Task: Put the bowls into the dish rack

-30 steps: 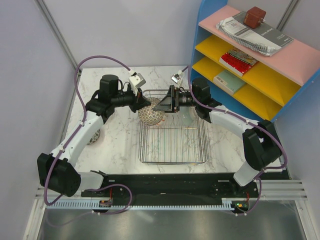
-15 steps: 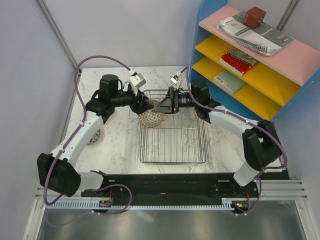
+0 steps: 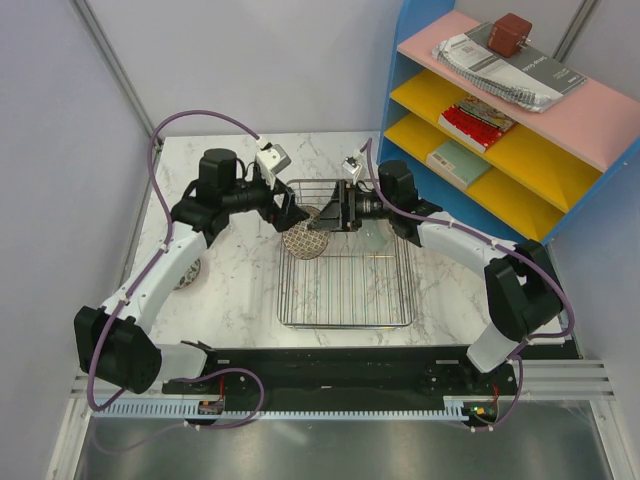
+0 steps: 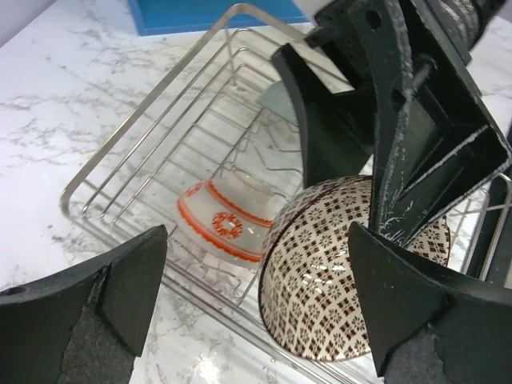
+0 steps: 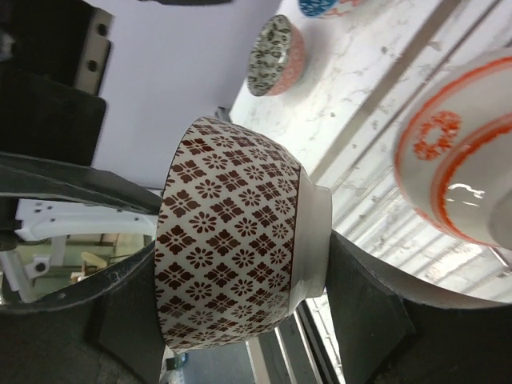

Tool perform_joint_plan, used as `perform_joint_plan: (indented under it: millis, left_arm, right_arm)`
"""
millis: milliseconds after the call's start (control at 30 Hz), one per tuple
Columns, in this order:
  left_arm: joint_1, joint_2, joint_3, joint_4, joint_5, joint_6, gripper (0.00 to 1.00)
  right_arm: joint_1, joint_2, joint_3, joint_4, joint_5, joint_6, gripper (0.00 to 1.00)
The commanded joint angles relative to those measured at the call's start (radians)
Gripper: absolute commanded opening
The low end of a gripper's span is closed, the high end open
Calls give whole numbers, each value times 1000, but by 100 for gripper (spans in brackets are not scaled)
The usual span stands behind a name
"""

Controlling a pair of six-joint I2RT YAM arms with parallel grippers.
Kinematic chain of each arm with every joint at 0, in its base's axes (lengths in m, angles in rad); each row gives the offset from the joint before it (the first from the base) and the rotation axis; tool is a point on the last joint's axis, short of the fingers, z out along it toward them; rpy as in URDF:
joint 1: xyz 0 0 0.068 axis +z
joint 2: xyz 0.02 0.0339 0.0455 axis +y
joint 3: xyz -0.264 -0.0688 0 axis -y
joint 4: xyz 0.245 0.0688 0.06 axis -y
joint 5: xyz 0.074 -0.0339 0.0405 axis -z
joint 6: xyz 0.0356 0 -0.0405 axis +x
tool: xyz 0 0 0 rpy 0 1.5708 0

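Note:
A white bowl with a brown flower pattern [image 3: 304,241] [image 4: 344,296] [image 5: 232,240] hangs on its side over the far left corner of the wire dish rack [image 3: 345,322]. My right gripper [image 3: 325,218] [image 5: 240,272] is shut on it, one finger at the rim and one at the foot. The left gripper [image 3: 288,212] [image 4: 258,240] stands wide open just left of this bowl, touching nothing. A red-orange patterned bowl [image 4: 224,228] [image 5: 456,176] lies in the rack beneath. A pale teal bowl [image 3: 375,236] sits in the rack's far right part.
A grey and reddish bowl [image 5: 276,56] and a blue one [image 5: 328,6] lie on the marble table left of the rack. One of them [image 3: 188,272] shows partly beside my left arm. The blue shelf unit [image 3: 500,130] stands at the back right.
The left gripper has opened, letting go of the brown-patterned bowl. The right gripper keeps hold of it, and the bowl has come down slightly toward the rack.

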Motion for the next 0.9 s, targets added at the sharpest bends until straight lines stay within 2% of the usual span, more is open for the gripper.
perform_joint_plan:
  millis: [0, 233, 400, 633, 867]
  left_arm:
    - [14, -19, 45, 37, -129, -41, 100]
    - [89, -25, 88, -21, -173, -54, 100]
    - [130, -30, 94, -93, -229, -17, 100]
    - [159, -112, 20, -171, -321, 23, 100]
    - [211, -186, -49, -234, -478, 28, 100]
  right_arm:
    - [4, -60, 39, -102, 124, -146, 0]
    - [4, -159, 73, -326, 379, -346, 0]
    - [7, -222, 99, -422, 464, -452, 0]
    - [44, -296, 93, -556, 569, -611, 0]
    - [122, -380, 53, -619, 674, -754, 0]
